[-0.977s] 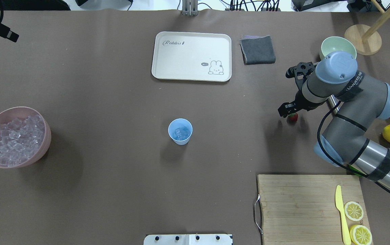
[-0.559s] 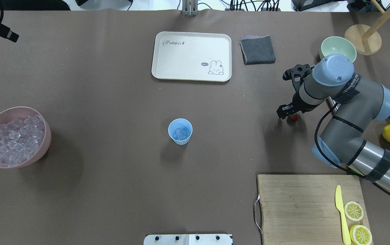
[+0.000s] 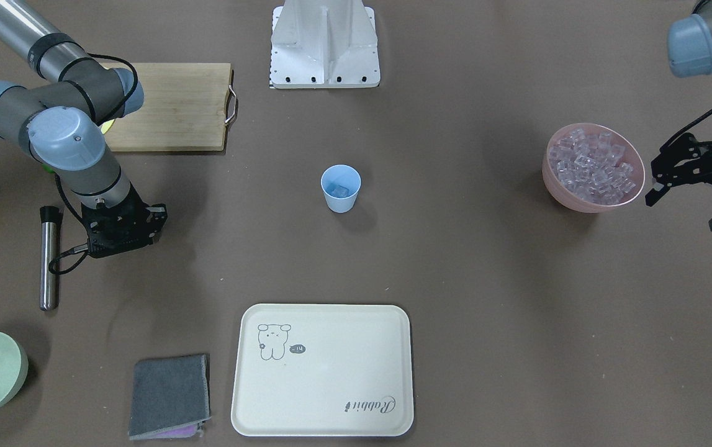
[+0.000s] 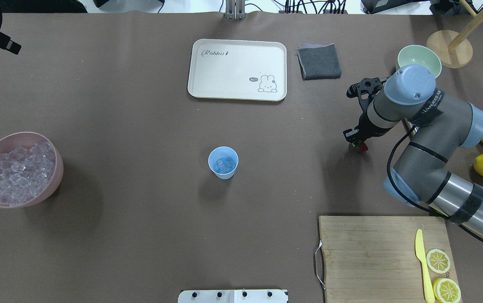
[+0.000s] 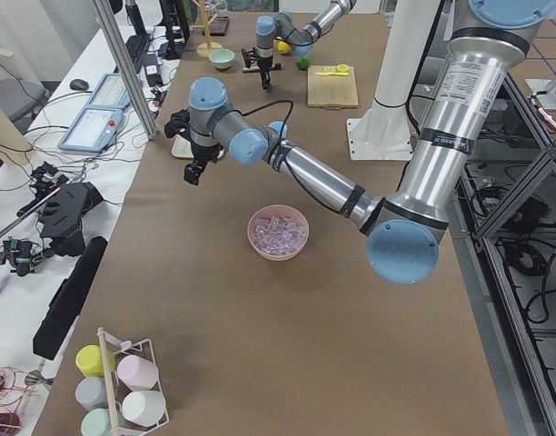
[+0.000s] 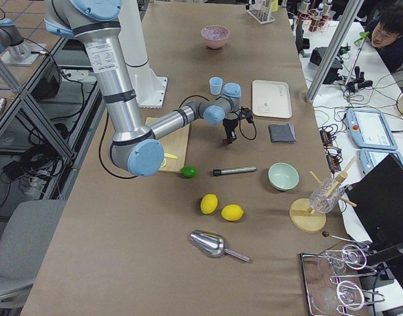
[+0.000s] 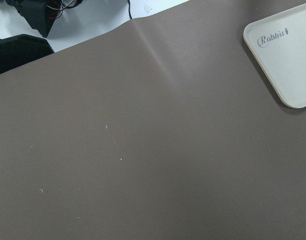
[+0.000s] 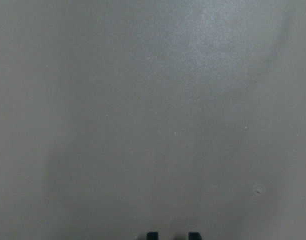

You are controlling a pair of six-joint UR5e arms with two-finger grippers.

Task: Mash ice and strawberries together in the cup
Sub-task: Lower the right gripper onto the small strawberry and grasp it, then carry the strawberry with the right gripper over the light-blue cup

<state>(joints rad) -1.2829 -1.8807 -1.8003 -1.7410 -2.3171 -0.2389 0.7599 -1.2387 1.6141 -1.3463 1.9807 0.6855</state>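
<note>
Cup mid-table w/ ice inside, awaiting fruit. Farther out, right gripper low over strawberry for pickup; clamped or not, can't tell. Left gripper parked far, fingers spread wide, empty

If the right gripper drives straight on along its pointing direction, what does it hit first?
The right gripper points straight down, low over the brown table. The small red strawberry lies at its fingertips, so probably that; the wrist view shows only bare table, so it may miss.
</note>
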